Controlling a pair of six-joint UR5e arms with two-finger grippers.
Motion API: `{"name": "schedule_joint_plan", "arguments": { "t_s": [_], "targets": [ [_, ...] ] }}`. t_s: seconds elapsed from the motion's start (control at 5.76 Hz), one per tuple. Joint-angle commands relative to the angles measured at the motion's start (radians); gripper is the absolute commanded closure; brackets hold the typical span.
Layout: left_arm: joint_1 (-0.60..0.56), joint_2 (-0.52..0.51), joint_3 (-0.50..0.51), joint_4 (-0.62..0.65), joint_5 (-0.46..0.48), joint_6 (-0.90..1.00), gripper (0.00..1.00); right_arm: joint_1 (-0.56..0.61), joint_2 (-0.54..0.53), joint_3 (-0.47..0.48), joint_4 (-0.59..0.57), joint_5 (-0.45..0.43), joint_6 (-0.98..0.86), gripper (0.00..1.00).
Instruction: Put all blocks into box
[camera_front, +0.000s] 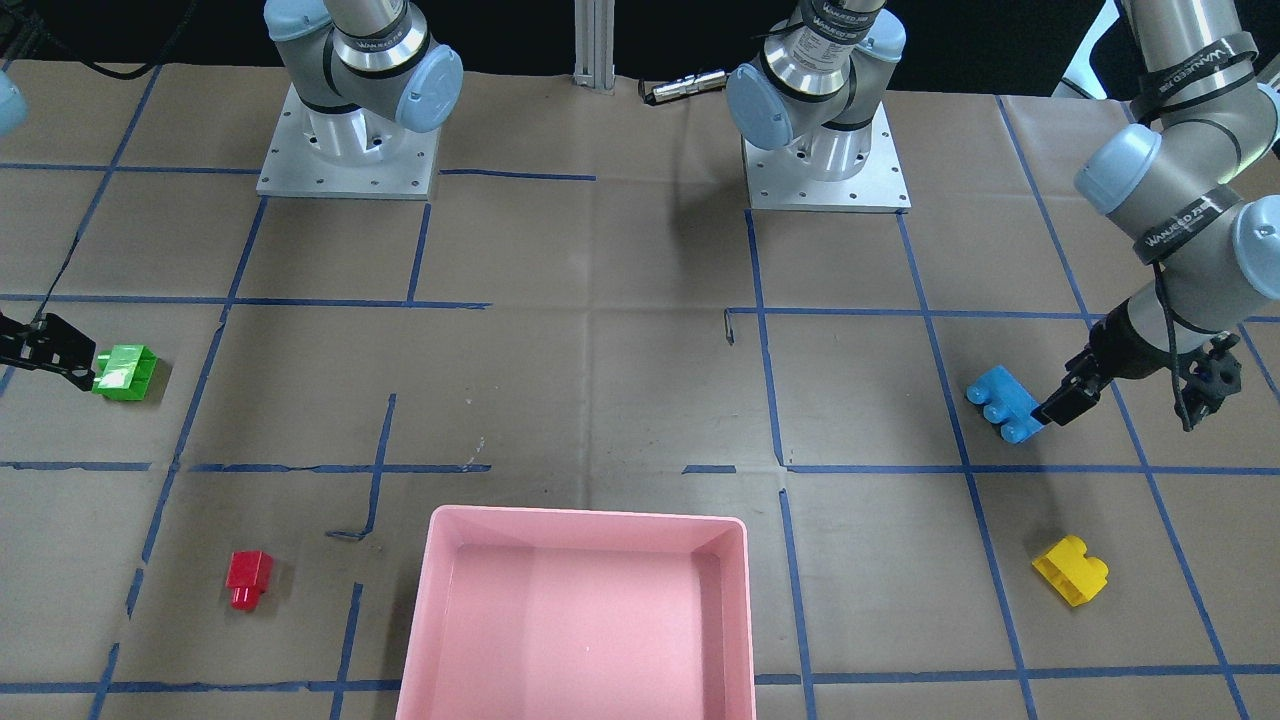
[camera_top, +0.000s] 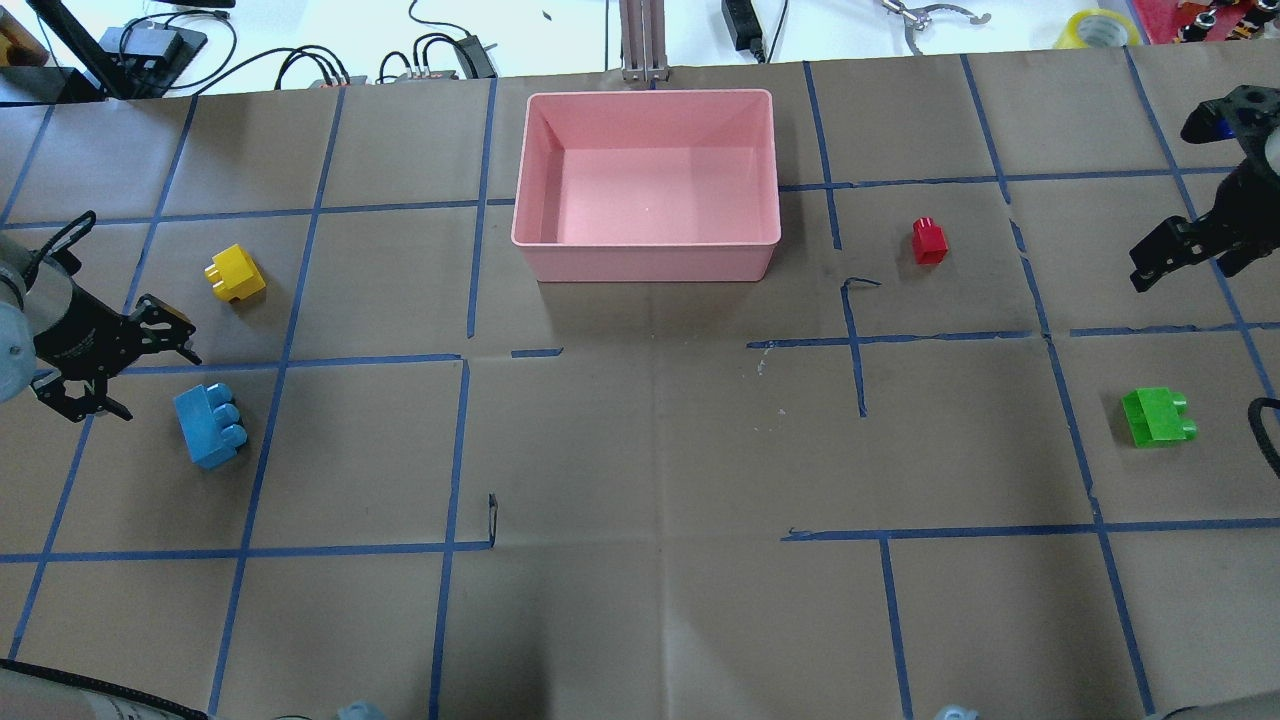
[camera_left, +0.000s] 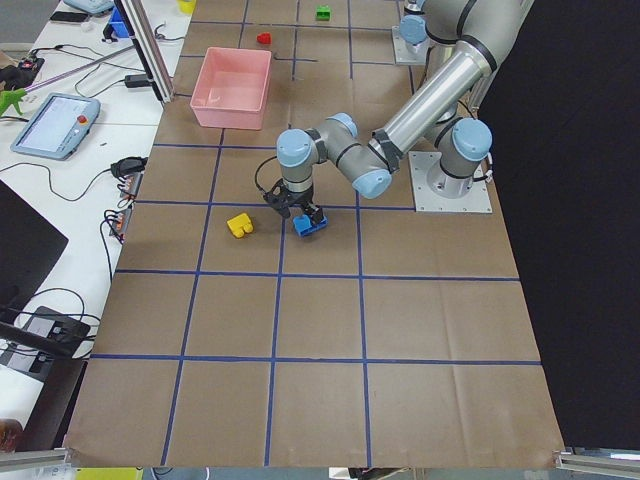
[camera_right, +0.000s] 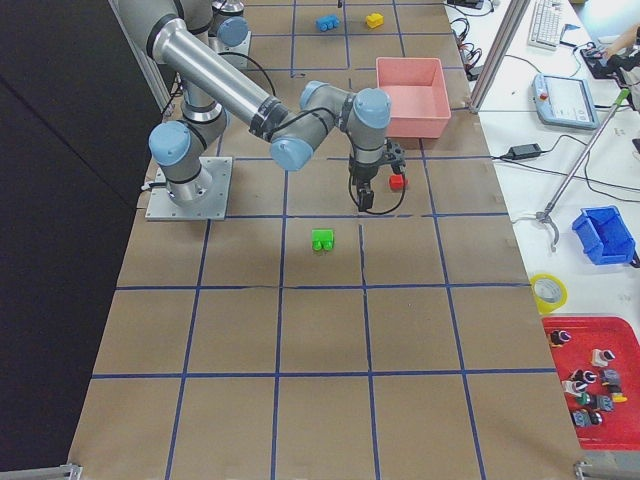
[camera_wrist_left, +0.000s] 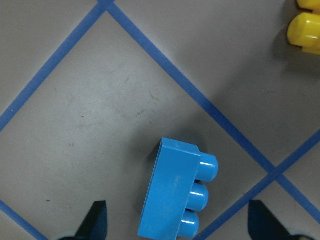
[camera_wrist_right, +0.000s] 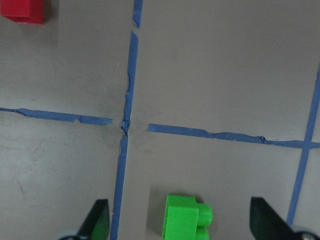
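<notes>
Brown paper across the whole table (camera_top: 650, 450), marked into a grid by blue tape lines (camera_top: 350, 358). Beyond the far edge, a white bench with loose cables (camera_top: 320, 65).

Left arm (camera_front: 1180, 190) bent down low over its own end of the table. Right arm (camera_right: 220, 75) stretched out over the opposite end.

Pink box (camera_top: 645, 265) at the middle of the edge farthest from the robot, well apart from both grippers, all four blocks outside it on the paper.

Left gripper (camera_top: 158, 385) pointed down at the paper, claw spread wide, pinching nothing. Seen from its wrist camera, two black fingertips (camera_wrist_left: 97, 222) far apart with the light-blue block (camera_top: 210, 427) between them, touching neither. Right gripper (camera_front: 88, 367) the same: claw spread wide, nothing held, the green block (camera_top: 1157, 417) low in its wrist view between the fingertips (camera_wrist_right: 100, 220), clear of both.

Light-blue block on its side, three studs pointing sideways, longest of the four. Green block on its side too, two studs showing, alone in its tape square. Yellow block (camera_top: 236, 273) near the light-blue one, a little farther from the robot, tilted against the grid. Red block (camera_top: 929, 241), smallest, near the box on the robot's right of it, apart from the box wall.
</notes>
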Motion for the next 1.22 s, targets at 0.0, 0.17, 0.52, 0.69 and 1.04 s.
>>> {"name": "schedule_joint_plan", "arguments": {
  "t_s": [0.0,0.17,0.52,0.69,1.04],
  "targets": [
    [-0.026,-0.047,-0.008,0.074,0.001,-0.013,0.01,-0.045,0.034,0.096,-0.101,0.006,0.002,0.03],
    [-0.028,-0.065,-0.016,0.097,0.001,-0.024,0.01,-0.078,0.068,0.104,-0.101,0.008,0.002,0.03],
    [-0.027,-0.075,-0.074,0.193,0.002,-0.009,0.01,-0.112,0.085,0.148,-0.150,0.006,0.001,0.03],
    [-0.023,-0.073,-0.084,0.206,0.001,-0.005,0.01,-0.118,0.085,0.204,-0.267,-0.002,-0.001,0.03],
    [-0.022,-0.072,-0.132,0.249,0.001,-0.004,0.01,-0.118,0.085,0.234,-0.279,0.000,0.002,0.03]
  ]
}}
